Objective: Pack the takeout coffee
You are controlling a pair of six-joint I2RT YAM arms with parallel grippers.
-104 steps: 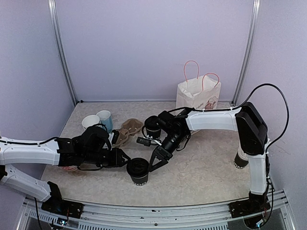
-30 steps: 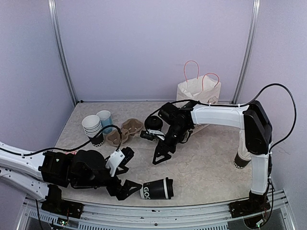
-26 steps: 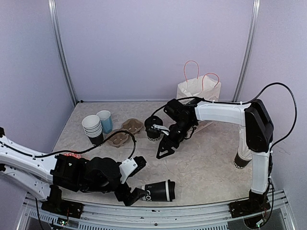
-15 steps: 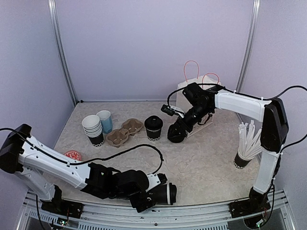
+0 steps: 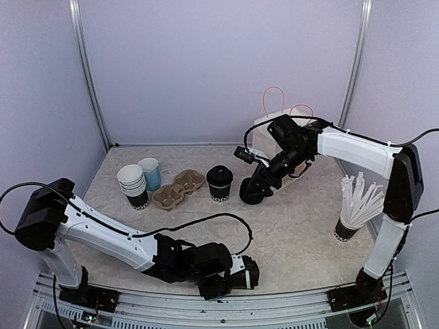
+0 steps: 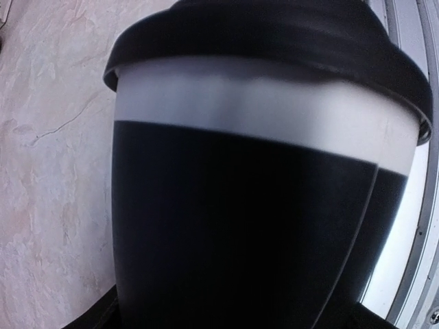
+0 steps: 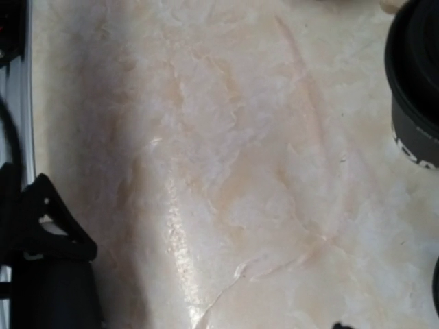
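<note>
Black lidded cup [image 5: 241,273] lies on its side at six o'clock. The left gripper [image 5: 218,279] straddles it, likely to stand it up again; pinching or not, I cannot tell. The second cup [image 5: 219,184] stands mid-table, the right gripper [image 5: 252,194] at its three o'clock, its spread unclear.

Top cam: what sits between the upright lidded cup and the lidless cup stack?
The brown pulp cup carrier, its wells looking empty, lies between the upright lidded cup and the lidless stack. That shows in the top external view only.
</note>
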